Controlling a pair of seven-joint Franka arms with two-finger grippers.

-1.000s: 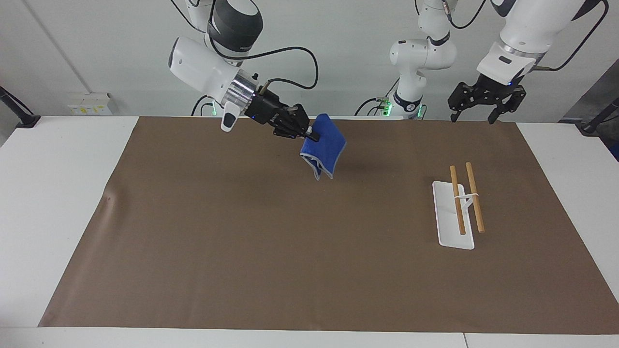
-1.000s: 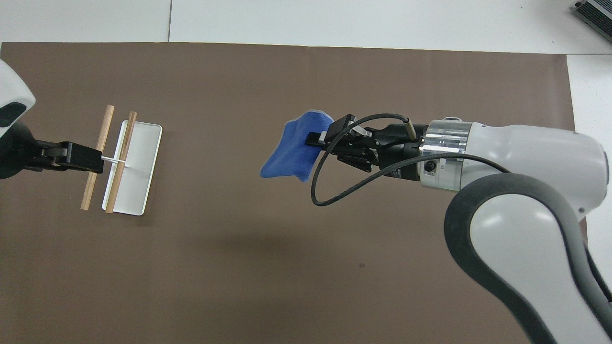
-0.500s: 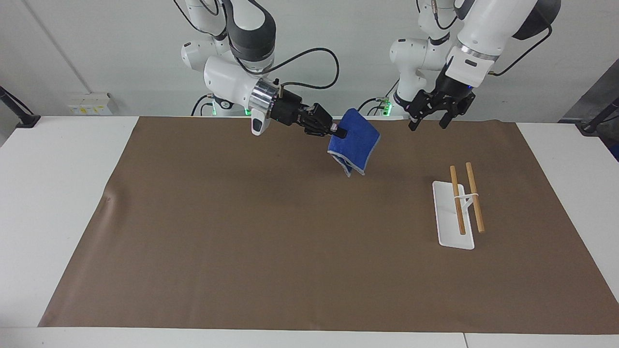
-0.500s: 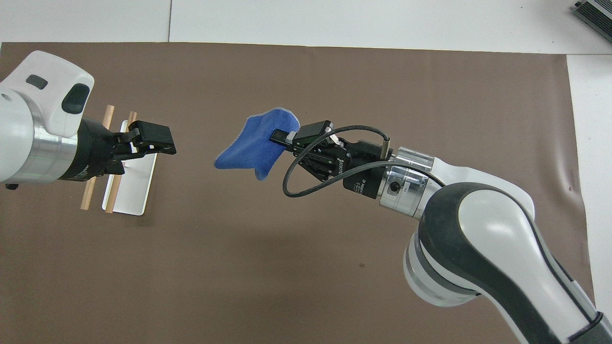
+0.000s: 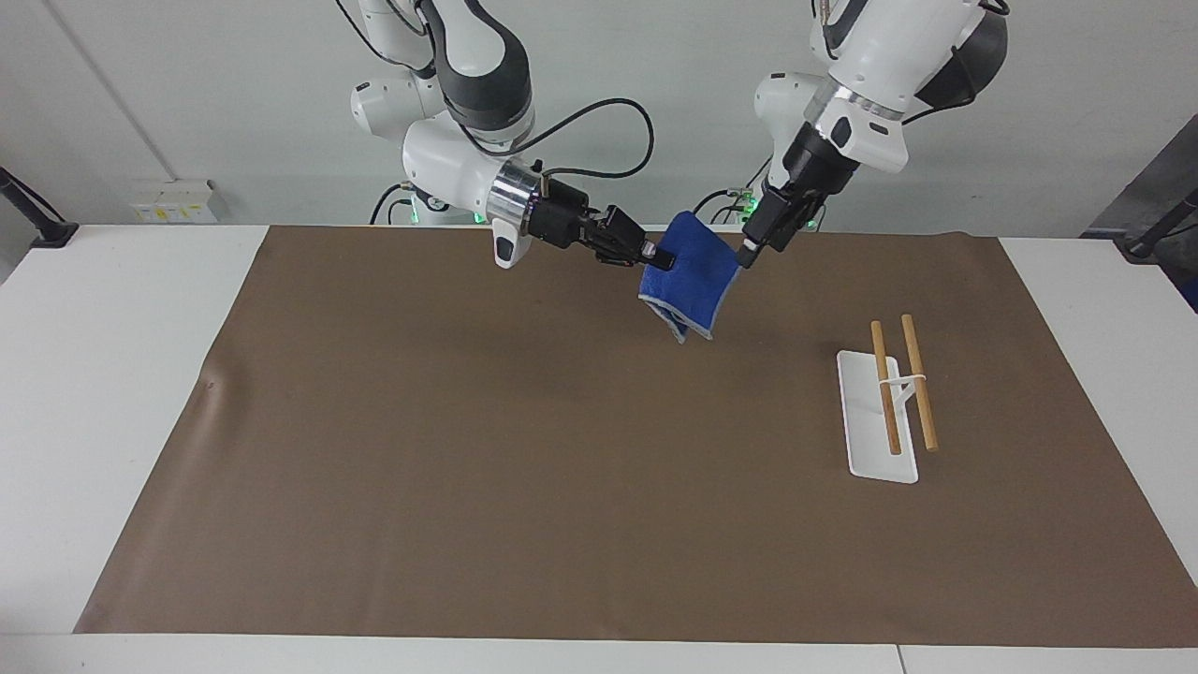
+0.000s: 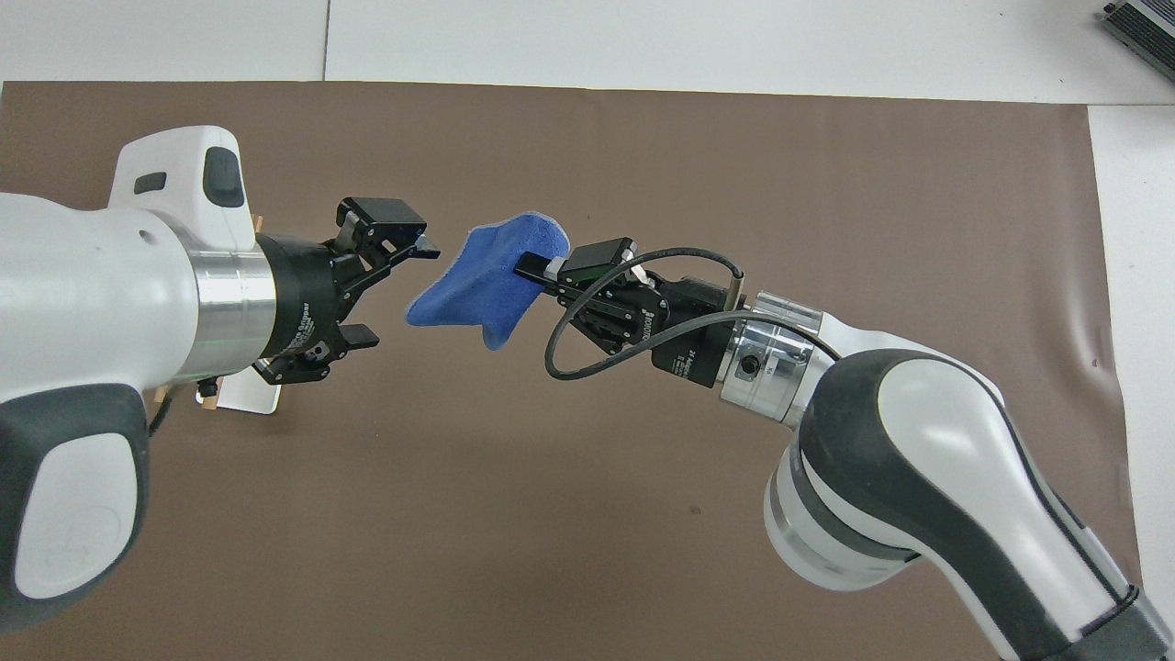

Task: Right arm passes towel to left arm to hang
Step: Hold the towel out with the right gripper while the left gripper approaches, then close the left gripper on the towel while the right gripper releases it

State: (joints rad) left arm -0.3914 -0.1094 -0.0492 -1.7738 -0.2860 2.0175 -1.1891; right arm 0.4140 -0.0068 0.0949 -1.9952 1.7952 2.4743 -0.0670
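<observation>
The blue towel (image 5: 691, 273) hangs folded in the air over the brown mat, well away from the robots' edge of it. My right gripper (image 5: 658, 256) is shut on the towel's upper edge, as the overhead view also shows for the right gripper (image 6: 534, 268) and the towel (image 6: 482, 286). My left gripper (image 6: 397, 292) is open and level with the towel, with its fingertips just at the towel's free edge. In the facing view the left gripper (image 5: 749, 251) shows edge-on beside the towel's corner. I cannot tell whether it touches the cloth.
A white rack (image 5: 880, 412) with two wooden rods stands on the brown mat (image 5: 468, 449) toward the left arm's end. In the overhead view the left arm covers most of the rack (image 6: 246, 400). White table borders the mat.
The left arm swung from above the rack's end of the table over to the towel, its gripper turning sideways. The right arm carried the towel toward the left arm, then nearly stopped.
</observation>
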